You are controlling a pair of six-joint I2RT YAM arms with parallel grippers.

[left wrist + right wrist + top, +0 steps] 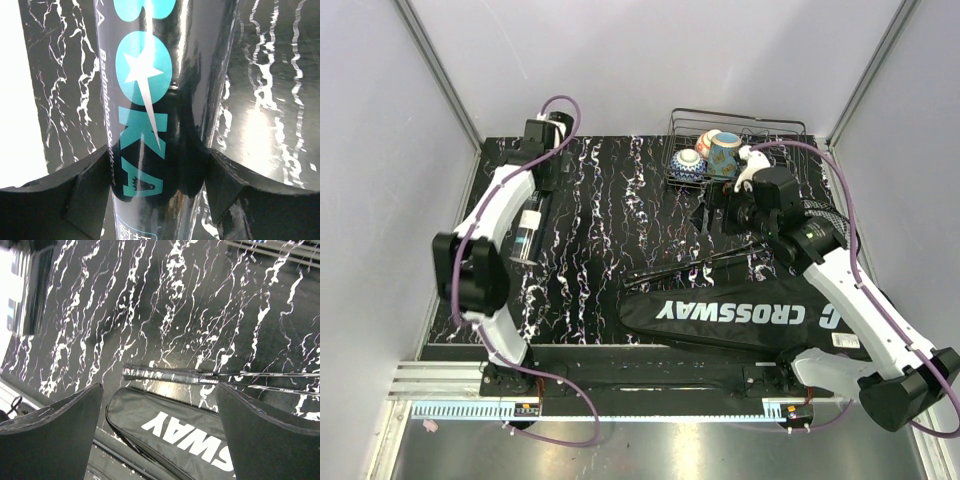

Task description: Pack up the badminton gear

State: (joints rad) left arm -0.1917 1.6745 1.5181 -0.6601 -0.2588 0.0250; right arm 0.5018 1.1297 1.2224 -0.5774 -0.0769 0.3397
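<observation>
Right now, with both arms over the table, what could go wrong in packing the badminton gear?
The tube looks glossy and round in the left gripper, so it could slip when lifted. The racket shafts below the open right gripper are thin and lie beside the bag; the fingers might miss them or catch fabric.
</observation>
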